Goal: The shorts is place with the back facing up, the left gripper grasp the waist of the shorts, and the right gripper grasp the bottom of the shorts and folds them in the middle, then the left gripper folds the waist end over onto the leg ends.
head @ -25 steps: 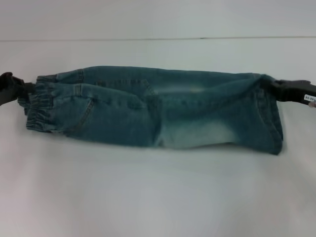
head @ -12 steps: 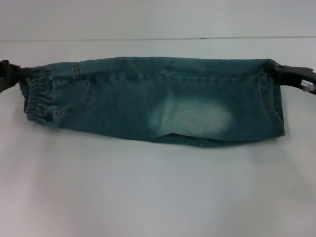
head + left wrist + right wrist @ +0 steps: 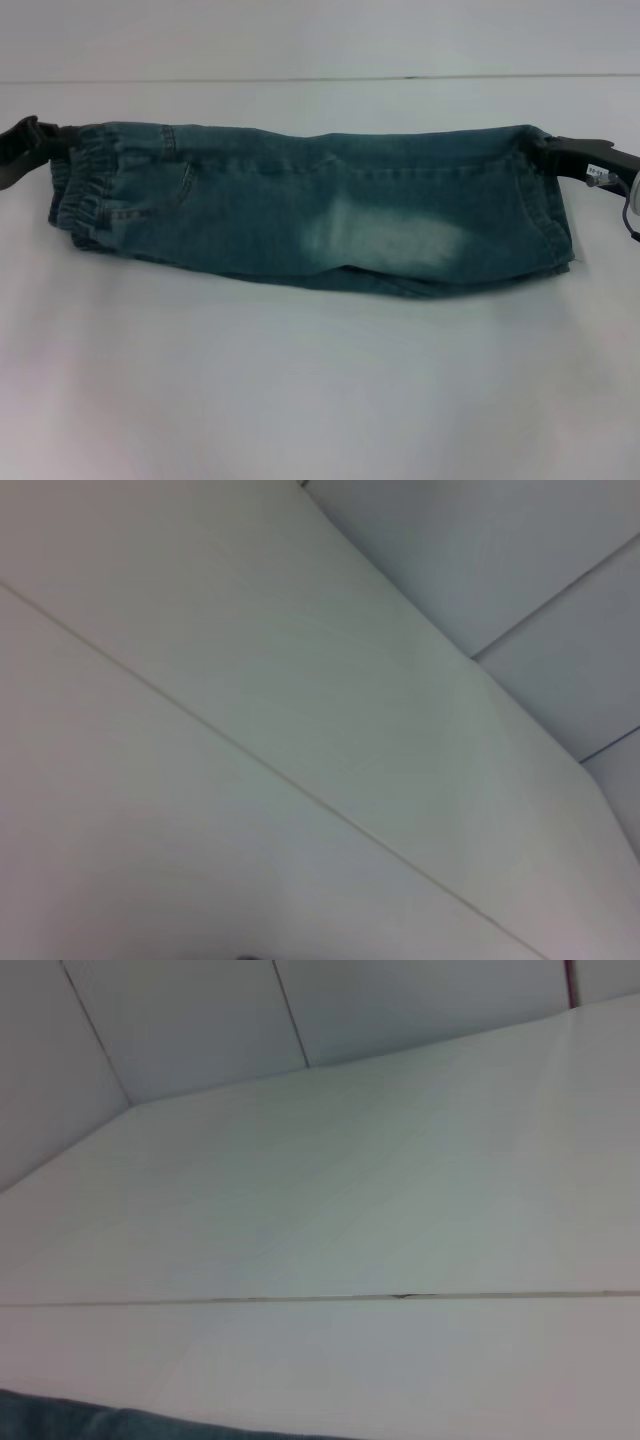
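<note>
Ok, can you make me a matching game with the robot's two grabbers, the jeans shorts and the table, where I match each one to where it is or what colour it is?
Things:
1. left gripper
2. right gripper
3. shorts
4. table

Descriptions:
A. white and flat, under everything
B. blue denim, folded lengthwise into a long strip
C. at the stretchy waist end of the shorts
D. at the leg-hem end of the shorts

Right pairs: 1-C, 2-D, 3-B, 4-A
</note>
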`<state>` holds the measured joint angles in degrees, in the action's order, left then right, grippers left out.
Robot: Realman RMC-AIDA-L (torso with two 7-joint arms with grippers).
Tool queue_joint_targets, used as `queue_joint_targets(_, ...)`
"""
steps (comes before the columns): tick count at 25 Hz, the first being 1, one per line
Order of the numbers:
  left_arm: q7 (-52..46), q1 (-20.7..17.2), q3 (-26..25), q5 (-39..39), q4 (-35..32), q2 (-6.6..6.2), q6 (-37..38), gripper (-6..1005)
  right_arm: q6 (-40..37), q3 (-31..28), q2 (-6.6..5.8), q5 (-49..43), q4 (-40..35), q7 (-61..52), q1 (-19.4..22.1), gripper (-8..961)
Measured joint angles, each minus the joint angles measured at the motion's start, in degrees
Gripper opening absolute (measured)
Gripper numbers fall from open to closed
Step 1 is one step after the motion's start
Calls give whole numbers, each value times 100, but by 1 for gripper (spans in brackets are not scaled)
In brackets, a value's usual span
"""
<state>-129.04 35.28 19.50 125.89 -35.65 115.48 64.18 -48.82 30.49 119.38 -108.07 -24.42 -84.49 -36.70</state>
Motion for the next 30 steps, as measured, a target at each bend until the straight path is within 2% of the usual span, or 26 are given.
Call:
queue_joint_targets(13,198,-79,16,17,175,47,-294,185,279,-56,9,378,152,273,28,62)
queue_joint_targets(22,239,-53,343,17,164,94,-480,192,341,60,9,371,165,239,-62,74)
queue_joint_targets(28,316,-69,383,-6,155,112,-731,197,373,79,13,349,191,215,-60,330)
queue_joint_targets(30,320,-77,385,4,156,114,-793,317,368,80,14,355,202,214,-37,412)
